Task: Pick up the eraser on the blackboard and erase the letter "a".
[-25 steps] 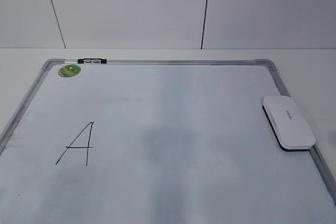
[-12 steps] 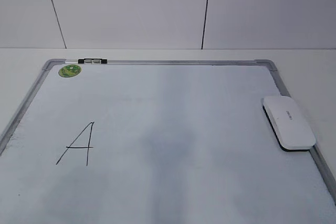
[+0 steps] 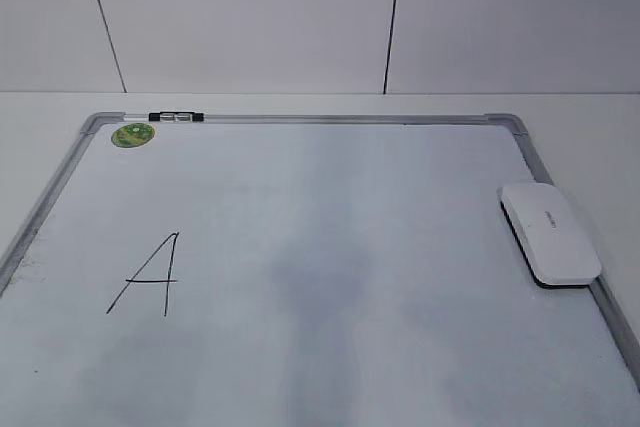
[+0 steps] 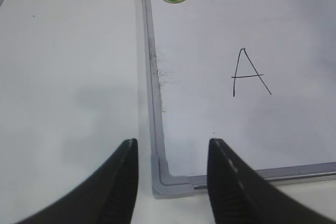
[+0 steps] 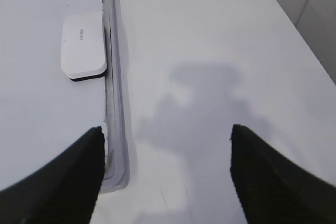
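Observation:
The white oblong eraser (image 3: 550, 232) lies on the blackboard's (image 3: 350, 187) right edge, partly over the silver frame. It also shows in the right wrist view (image 5: 82, 43), far ahead and to the left of my right gripper (image 5: 165, 132), which is open and empty above the board's near right corner. My left gripper (image 4: 172, 144) is open and empty above the board's (image 4: 210, 30) near left corner. An angular capital "A" (image 3: 150, 275) in black marker is on the board's left part and also shows in the left wrist view (image 4: 249, 73). No lowercase "a" shows. Neither gripper is in the exterior view.
A round green sticker (image 3: 132, 134) and a small black-and-white clip (image 3: 174, 117) sit at the board's far left corner. White table (image 5: 220, 40) surrounds the board; its right edge (image 5: 294, 24) runs close by. A white panelled wall (image 3: 300, 17) stands behind.
The eraser, the board and the "A" have not moved. A faint grey shadow on the middle of the board has drifted slightly toward the near edge.

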Available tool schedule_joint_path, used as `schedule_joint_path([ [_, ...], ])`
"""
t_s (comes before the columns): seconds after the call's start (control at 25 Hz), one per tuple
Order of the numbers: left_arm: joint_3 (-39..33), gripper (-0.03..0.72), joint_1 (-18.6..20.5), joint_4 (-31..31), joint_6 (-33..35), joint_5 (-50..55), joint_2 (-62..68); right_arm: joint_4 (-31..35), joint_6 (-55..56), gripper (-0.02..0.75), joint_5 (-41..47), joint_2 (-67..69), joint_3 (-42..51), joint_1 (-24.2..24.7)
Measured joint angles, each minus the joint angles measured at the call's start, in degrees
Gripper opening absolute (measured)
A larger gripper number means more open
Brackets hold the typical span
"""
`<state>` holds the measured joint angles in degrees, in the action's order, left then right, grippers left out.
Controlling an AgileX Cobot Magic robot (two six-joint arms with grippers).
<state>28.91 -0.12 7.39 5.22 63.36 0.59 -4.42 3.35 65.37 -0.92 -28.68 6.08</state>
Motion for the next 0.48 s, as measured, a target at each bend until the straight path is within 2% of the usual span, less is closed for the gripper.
schedule_joint_path([
  [0.48, 0.0, 0.319, 0.0, 0.0, 0.0, 0.0, 0.0, 0.0, 0.0, 0.592, 0.0, 0.0, 0.0, 0.0],
])
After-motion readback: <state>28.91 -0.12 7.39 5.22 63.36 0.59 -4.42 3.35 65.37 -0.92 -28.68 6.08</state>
